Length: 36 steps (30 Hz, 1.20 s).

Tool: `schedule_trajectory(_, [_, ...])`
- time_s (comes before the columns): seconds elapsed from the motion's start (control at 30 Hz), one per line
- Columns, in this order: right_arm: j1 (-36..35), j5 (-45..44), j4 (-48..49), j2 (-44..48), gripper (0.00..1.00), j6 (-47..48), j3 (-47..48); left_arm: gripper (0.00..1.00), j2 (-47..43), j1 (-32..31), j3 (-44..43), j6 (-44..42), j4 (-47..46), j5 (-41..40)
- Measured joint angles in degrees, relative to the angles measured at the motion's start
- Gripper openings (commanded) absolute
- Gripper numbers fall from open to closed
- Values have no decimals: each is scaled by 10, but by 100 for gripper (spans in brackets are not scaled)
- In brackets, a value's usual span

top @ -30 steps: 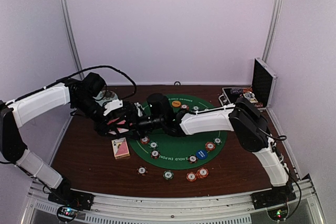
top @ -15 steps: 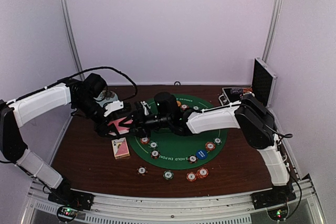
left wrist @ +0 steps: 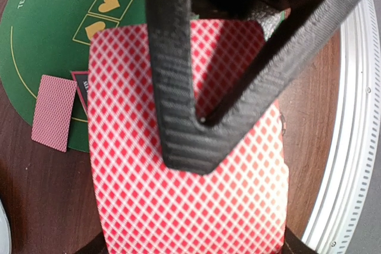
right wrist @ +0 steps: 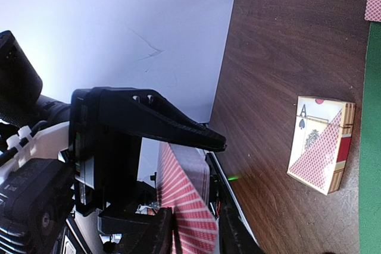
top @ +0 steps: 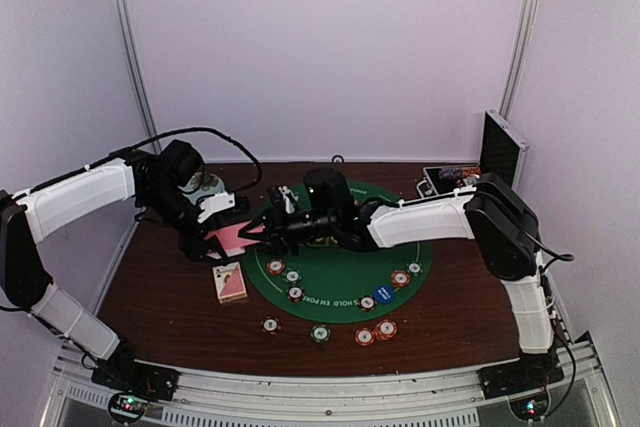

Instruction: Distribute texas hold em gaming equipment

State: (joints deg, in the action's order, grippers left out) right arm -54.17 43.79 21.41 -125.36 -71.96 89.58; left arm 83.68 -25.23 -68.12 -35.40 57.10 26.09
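My left gripper (top: 222, 232) is shut on a deck of pink-backed playing cards (top: 236, 238), held above the table left of the green mat (top: 340, 262). In the left wrist view the deck (left wrist: 178, 206) fills the frame under one black finger (left wrist: 187, 147). My right gripper (top: 262, 234) has reached the deck's free end. Its fingertips (right wrist: 158, 233) straddle the cards (right wrist: 190, 206), with a thin gap still showing on one side. Striped chips (top: 296, 294) lie over the mat's near half, with a blue disc (top: 383, 294) and an orange disc (top: 335, 198).
A card box (top: 231, 283) lies on the wood below the held deck, also seen as the card box (right wrist: 321, 144). One face-down card (left wrist: 53, 112) rests on the mat's edge. The open aluminium case (top: 492, 169) stands at the back right; a pale plate (top: 207, 183) sits behind the left arm.
My right gripper has moved back right toward the deck's free end and its jaws have narrowed around the cards. The left arm and deck have hardly moved.
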Motion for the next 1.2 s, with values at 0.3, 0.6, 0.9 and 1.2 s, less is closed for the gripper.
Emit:
schedule_trajectory(0.3, [2, -8, -7, 24, 9, -3, -21, 0, -2, 0, 3, 0, 0, -2])
schedule_trajectory(0.6, [15, -12, -17, 48, 5, -2, -49, 0, -5, 0, 8, 0, 0, -2])
schedule_trajectory(0.9, [63, -8, -54, 80, 4, 18, -82, 0, -8, 0, 9, 0, 0, -2])
schedule_trajectory(1.2, [187, -4, -180, 86, 5, 103, -46, 0, -8, 0, 9, 0, 0, -2])
